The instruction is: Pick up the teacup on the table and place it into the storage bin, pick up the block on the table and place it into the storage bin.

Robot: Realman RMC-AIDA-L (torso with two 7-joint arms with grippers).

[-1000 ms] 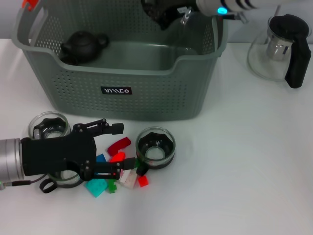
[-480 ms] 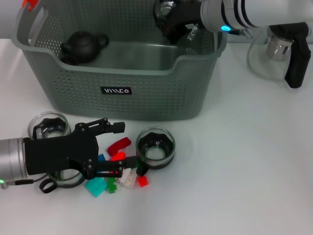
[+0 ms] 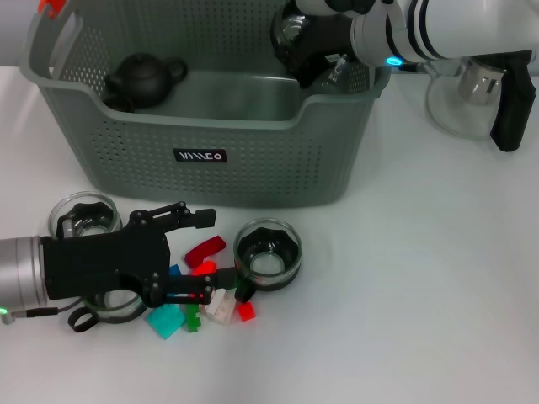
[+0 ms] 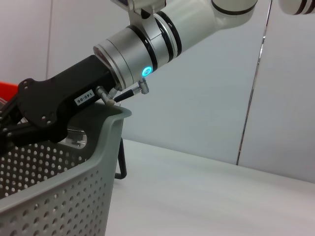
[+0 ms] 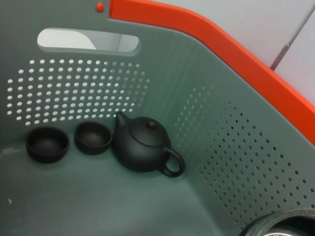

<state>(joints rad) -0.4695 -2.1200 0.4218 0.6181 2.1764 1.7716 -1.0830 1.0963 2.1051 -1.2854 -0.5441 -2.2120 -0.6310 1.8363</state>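
Observation:
The grey-green storage bin (image 3: 253, 160) stands at the back of the table. My right gripper (image 3: 305, 44) hangs over its right rear corner, shut on a glass teacup (image 3: 290, 25); that cup's rim (image 5: 278, 225) shows low inside the bin in the right wrist view. My left gripper (image 3: 205, 255) hangs open above the table at the front left, over a red block (image 3: 205, 249). A second glass teacup (image 3: 268, 252) stands just right of it, and a third teacup (image 3: 84, 215) sits behind the left arm. Several more small blocks (image 3: 167, 321) lie beneath the gripper.
Inside the bin are a black teapot (image 3: 143, 77) and two small dark cups (image 5: 47, 145). A glass teapot (image 3: 480, 80) with a black handle stands at the back right. The left wrist view shows the bin wall (image 4: 59, 196) and the right arm (image 4: 142, 49) above it.
My right gripper has come down and to the right with the teacup, closer to the bin's right rear corner. The left gripper and the blocks have stayed put.

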